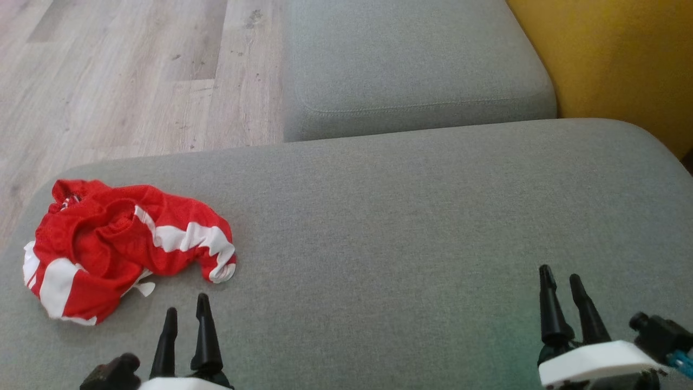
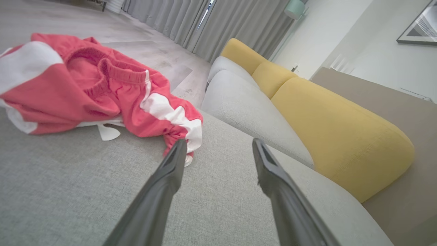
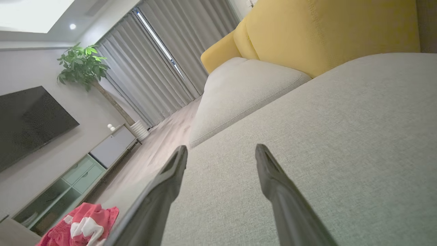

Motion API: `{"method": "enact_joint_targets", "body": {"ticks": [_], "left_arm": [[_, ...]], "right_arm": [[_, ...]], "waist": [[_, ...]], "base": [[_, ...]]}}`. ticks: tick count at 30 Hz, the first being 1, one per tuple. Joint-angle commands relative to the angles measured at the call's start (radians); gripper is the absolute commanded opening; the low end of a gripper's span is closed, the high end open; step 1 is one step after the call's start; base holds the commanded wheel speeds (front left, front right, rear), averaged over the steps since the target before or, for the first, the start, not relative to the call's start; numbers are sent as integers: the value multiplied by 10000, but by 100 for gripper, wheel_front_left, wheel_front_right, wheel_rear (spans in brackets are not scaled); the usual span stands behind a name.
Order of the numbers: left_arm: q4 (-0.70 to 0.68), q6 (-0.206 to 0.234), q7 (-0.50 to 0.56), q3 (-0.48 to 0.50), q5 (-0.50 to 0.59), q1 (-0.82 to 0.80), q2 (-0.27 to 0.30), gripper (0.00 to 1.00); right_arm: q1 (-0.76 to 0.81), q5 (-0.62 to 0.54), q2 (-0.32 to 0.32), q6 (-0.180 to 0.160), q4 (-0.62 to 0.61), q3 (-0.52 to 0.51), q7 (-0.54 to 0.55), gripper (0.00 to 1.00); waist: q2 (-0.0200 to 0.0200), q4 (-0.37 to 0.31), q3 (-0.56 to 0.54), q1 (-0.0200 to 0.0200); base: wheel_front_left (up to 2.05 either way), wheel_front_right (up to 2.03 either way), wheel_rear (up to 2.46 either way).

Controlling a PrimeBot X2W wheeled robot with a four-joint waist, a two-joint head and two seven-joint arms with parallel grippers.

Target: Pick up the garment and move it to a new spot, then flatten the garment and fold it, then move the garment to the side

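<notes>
Here the garment (image 1: pixel 127 246), red with broad white stripes, lay crumpled in a loose heap at the left end of the near grey cushion (image 1: pixel 411 227), close to its rounded corner. Its elastic waistband was turned up and open, and a small white tag stuck out from under the near edge. The left fingers (image 1: pixel 204 330) stood apart and held nothing. Their tips pointed at the white-striped hem nearest them and sat just beside it, with a strip of bare cushion between in the head view. In the left wrist view one tip overlapped that hem, so contact could not be judged there. The right fingers (image 1: pixel 551 309) were spread as well and empty, low over bare fabric at the right of the same cushion, well apart from the garment. A second grey cushion (image 1: pixel 411 59) lay beyond the first, with a yellow backrest (image 1: pixel 617 54) to its right and pale wood floor (image 1: pixel 124 70) to its left. The right wrist view also took in grey curtains (image 3: pixel 150 71), a leafy plant (image 3: pixel 83 63), a dark screen (image 3: pixel 30 119) on the wall and a low cabinet (image 3: pixel 85 167).
</notes>
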Motion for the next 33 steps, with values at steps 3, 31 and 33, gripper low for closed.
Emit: {"method": "enact_joint_targets", "body": {"ticks": [3,31,33], "left_arm": [[-516,62,-259,15,785,-200,59,100],[-1059,396,-1060,-513,3974,367,75,100],[-1101,422,-1119,-562,4208,398,76,100]], "right_arm": [[-142,-786,-64,-5,-483,333,-292,100],[357,-4130,-77,-7,-956,799,-1087,100],[426,-4370,-78,-7,-982,793,-1146,100]], "waist": [[0,-8,-56,0],[0,-32,-441,0],[0,-14,-481,0]], "base": [[0,0,0],[0,0,0],[0,0,0]]}}
